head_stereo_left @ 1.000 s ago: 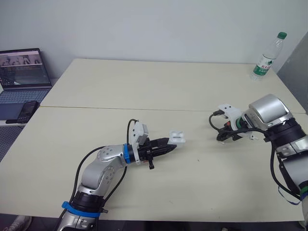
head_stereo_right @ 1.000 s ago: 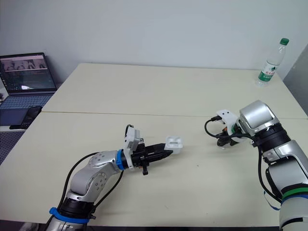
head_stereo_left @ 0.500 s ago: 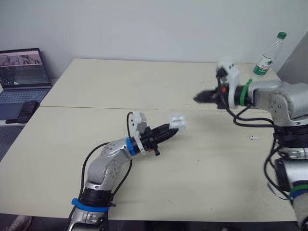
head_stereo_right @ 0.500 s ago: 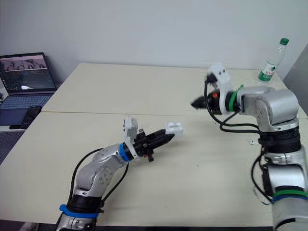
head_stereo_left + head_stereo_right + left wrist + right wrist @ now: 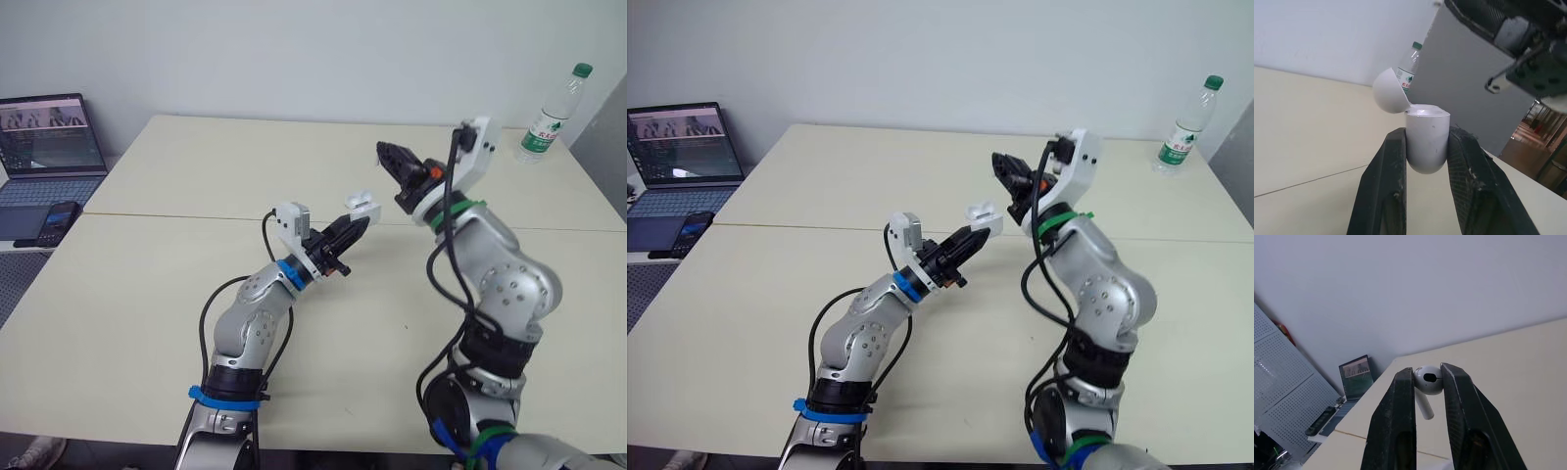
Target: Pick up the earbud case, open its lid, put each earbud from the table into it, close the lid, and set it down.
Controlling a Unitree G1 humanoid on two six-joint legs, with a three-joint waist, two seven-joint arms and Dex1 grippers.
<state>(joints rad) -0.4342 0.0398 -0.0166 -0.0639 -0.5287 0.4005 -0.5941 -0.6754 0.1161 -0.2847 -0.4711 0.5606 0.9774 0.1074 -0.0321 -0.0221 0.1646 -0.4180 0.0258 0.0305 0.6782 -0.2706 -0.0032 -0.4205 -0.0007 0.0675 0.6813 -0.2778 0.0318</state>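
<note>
The white earbud case (image 5: 1425, 142) is held up in the air above the table, its round lid (image 5: 1388, 91) hinged open. My left gripper (image 5: 357, 222) is shut on the case body. My right gripper (image 5: 388, 153) hangs just to the right of the case and a little higher, fingertips pointing left. It is shut on a white earbud (image 5: 1427, 381), whose stem hangs down between the fingers (image 5: 1400, 396). A small gap separates that gripper from the open case (image 5: 985, 212).
A water bottle (image 5: 554, 106) stands at the table's far right corner. An open laptop (image 5: 51, 135) and a black phone (image 5: 54, 219) lie on a side surface beyond the left edge. A seam (image 5: 176, 218) crosses the table (image 5: 196, 166).
My right arm has swung up and left from the table's right side, carrying the earbud close to the case. My left arm has lifted the open case higher.
</note>
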